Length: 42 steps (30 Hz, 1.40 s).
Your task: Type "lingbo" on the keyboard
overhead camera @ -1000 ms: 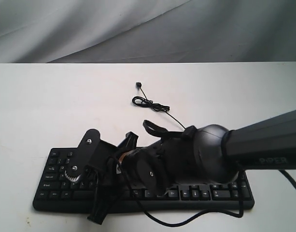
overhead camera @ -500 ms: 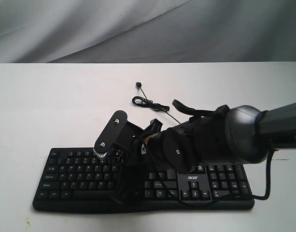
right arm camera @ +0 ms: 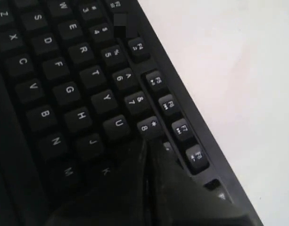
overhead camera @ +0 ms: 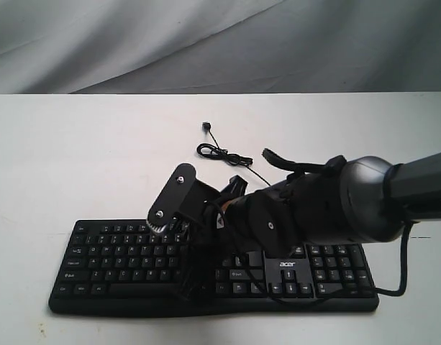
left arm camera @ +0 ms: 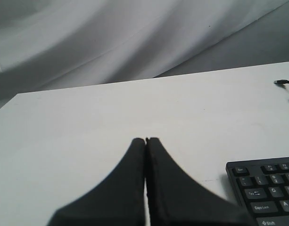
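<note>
The black keyboard (overhead camera: 112, 259) with white legends and an "acer" logo lies along the near edge of the white table (overhead camera: 76, 158). My right arm reaches across it from the right. The right gripper (right arm camera: 146, 141) is shut, and its tip rests on the keys just past U and 8, hiding the keys under it. In the exterior view the right gripper (overhead camera: 184, 248) is over the right part of the letter block. My left gripper (left arm camera: 145, 139) is shut on nothing and hangs over bare table beside the keyboard's Esc corner (left arm camera: 267, 188). It does not show in the exterior view.
The keyboard's thin black cable (overhead camera: 220, 152) lies coiled on the table behind the keyboard, with its plug (overhead camera: 205, 127) farther back. Grey cloth hangs behind the table. A loose arm cable (overhead camera: 400, 273) droops over the number pad end.
Over the last second the right arm swung rightward and back from the keyboard's front left, uncovering the number pad and logo. In the last half second it only shifted slightly.
</note>
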Each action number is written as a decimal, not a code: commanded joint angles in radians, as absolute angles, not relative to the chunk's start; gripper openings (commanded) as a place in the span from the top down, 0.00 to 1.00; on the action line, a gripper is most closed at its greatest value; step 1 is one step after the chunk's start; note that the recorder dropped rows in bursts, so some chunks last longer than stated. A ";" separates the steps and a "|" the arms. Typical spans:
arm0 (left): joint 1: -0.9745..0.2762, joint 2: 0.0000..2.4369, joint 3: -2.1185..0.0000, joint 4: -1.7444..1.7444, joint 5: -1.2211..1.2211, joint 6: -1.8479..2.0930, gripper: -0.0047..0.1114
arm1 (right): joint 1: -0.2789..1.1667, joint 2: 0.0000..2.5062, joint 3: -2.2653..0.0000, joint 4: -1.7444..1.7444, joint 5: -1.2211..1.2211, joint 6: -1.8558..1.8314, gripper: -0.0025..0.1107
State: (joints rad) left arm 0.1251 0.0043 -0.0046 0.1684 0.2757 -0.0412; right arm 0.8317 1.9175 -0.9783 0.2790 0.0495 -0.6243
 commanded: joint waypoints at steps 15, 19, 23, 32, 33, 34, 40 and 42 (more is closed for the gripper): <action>0.118 0.000 0.000 0.167 0.266 -0.046 0.96 | 0.804 1.911 -0.956 0.262 0.030 -0.620 0.98; 0.118 0.000 0.000 0.167 0.266 -0.046 0.96 | 0.807 1.911 -0.956 0.262 0.030 -0.620 0.98; 0.118 0.000 0.000 0.167 0.266 -0.046 0.96 | 0.807 1.911 -0.956 0.262 0.030 -0.620 0.98; 0.118 0.000 0.000 0.167 0.266 -0.046 0.96 | 0.825 1.911 -0.956 0.262 0.012 -0.620 0.98; 0.118 0.000 0.000 0.167 0.266 -0.046 0.96 | 0.825 1.911 -0.956 0.262 0.012 -0.620 0.98; 0.118 0.000 0.000 0.167 0.266 -0.046 0.96 | 0.825 1.911 -0.956 0.262 0.010 -0.620 0.98; 0.118 0.000 0.000 0.167 0.266 -0.046 0.96 | 0.825 1.911 -0.956 0.262 0.012 -0.620 0.98; 0.118 0.000 0.000 0.167 0.266 -0.046 0.96 | 0.825 1.918 -0.956 0.262 0.012 -0.620 0.98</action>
State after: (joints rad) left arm 0.1251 0.0043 -0.0046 0.1684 0.2757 -0.0412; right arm 0.8218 1.9175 -0.9588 0.2727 0.0240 -0.6243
